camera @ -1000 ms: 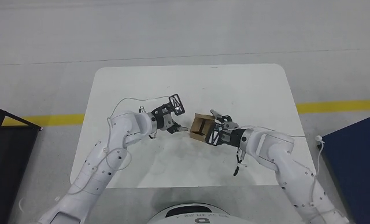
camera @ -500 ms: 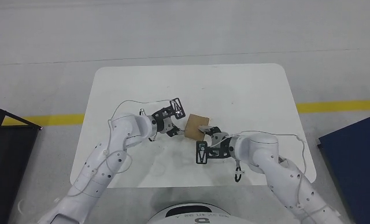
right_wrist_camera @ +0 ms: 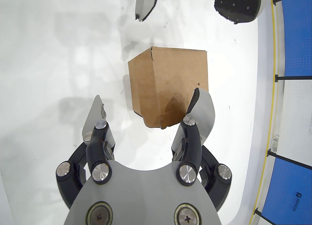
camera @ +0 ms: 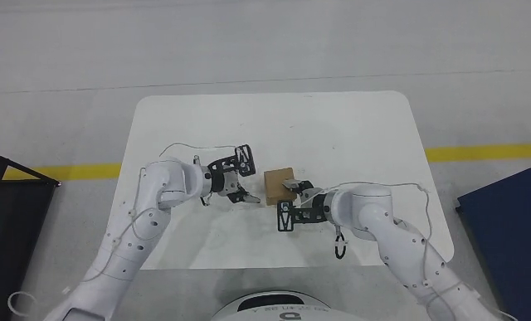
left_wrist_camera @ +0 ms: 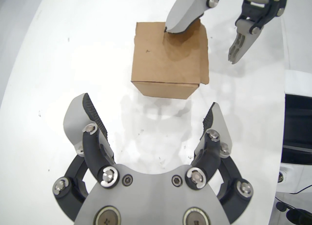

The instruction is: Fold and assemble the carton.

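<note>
A small brown carton [camera: 279, 185] stands closed on the white table [camera: 357, 130], a little in front of its middle. In the left wrist view the carton [left_wrist_camera: 168, 62] has a side flap edge sticking out at one corner. My left gripper [camera: 247, 177] is open just left of it, apart from it and facing it [left_wrist_camera: 150, 104]. My right gripper [camera: 287, 203] is open at the carton's near right corner. One of its fingers [left_wrist_camera: 185, 13] rests on the carton's top face [right_wrist_camera: 170, 82], and the other finger [left_wrist_camera: 237, 47] hangs free beside the box.
A black cable loop [camera: 338, 246] hangs from the right arm over the table's front part. The table's back half and far corners are bare white surface. Blue panels [camera: 506, 221] stand on the floor to the right.
The carton went from lying with its open side showing to standing closed. My left gripper drew back to the left. My right gripper shifted to the near corner, one finger on top.
</note>
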Controlling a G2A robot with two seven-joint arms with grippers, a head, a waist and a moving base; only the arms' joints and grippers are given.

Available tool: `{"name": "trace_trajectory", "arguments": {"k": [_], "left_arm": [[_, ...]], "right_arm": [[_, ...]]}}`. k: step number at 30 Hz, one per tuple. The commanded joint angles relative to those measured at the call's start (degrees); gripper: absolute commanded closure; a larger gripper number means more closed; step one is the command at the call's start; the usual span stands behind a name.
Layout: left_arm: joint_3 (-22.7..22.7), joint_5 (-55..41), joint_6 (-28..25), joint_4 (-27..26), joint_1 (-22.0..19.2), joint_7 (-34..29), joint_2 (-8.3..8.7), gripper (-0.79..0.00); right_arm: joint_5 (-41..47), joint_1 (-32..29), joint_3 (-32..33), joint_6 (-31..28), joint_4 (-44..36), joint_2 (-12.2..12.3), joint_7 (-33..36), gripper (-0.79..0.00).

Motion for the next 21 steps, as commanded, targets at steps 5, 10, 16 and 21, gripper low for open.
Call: {"name": "trace_trajectory", "arguments": {"k": [5,10,16,21], "left_arm": [[-1.65,0.93,13.13,-1.51,1.08,7.23,-0.31,-0.785],[4.82,3.28,16.49,2.36,-2.61,8.41,-1.59,-0.785],[12.18,4.52,18.22,7.99,-8.22,6.72,-3.43,-0.785],[14.75,4.16,18.41,10.53,-10.36,6.25,-4.24,-0.785]], "right_arm": [[-0.08,-0.46,0.65,-0.56,-0.60,0.37,-1.45,-0.582],[-0.59,-0.60,0.69,-0.88,-0.67,0.62,-2.44,-0.551],[-0.38,-0.52,0.74,-1.56,-0.95,0.86,-3.91,-0.563],[2.38,-2.49,4.85,0.06,-1.07,1.58,-13.52,-0.613]]}}
